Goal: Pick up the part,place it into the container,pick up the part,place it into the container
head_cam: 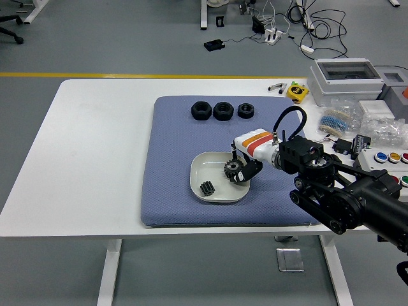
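A white bowl (204,166) sits on the blue mat (172,146) near its front. A small black gear (206,188) lies inside the bowl at its left. My right hand (239,171) comes in from the right and is shut on a larger black gear (232,169), holding it over the bowl's right rim. Three black nut-like parts (222,111) stand in a row at the mat's far edge. The left arm is out of view.
Grey boxes (344,80), a button panel (390,167), a yellow tape measure (296,91) and loose cables crowd the table's right side. The white table (95,146) lies left of the mat.
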Controlling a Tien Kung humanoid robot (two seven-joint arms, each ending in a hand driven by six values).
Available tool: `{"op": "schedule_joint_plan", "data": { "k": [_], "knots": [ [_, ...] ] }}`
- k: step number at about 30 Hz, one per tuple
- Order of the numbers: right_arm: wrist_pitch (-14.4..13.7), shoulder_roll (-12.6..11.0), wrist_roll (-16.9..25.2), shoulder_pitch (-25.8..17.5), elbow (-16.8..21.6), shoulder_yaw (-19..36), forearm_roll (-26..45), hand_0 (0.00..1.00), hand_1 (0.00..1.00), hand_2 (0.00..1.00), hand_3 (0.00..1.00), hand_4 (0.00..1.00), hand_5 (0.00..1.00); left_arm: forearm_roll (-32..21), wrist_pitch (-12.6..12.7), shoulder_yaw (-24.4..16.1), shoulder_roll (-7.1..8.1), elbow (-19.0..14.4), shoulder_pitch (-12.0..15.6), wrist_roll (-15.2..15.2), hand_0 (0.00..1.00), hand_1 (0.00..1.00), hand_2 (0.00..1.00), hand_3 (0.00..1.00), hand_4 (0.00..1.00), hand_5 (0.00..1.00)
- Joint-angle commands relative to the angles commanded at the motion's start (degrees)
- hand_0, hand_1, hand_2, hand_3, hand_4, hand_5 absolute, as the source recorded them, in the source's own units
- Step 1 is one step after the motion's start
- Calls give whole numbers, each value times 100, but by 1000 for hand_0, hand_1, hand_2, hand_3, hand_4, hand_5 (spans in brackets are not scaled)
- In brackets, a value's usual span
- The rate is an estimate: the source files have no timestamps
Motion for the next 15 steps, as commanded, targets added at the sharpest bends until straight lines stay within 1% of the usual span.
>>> {"op": "schedule_joint_plan", "data": {
  "k": [7,15],
  "knots": [
    [-44,16,-65,-78,193,9,9,71,191,339,376,896,445,30,2,-9,-5,-3,14,11,698,608,653,559,568,583],
    [-209,22,-145,-67,388,219,-134,73,192,339,375,889,450,45,2,-27,-6,-5,48,14,698,613,653,559,568,583]
  ]
}}
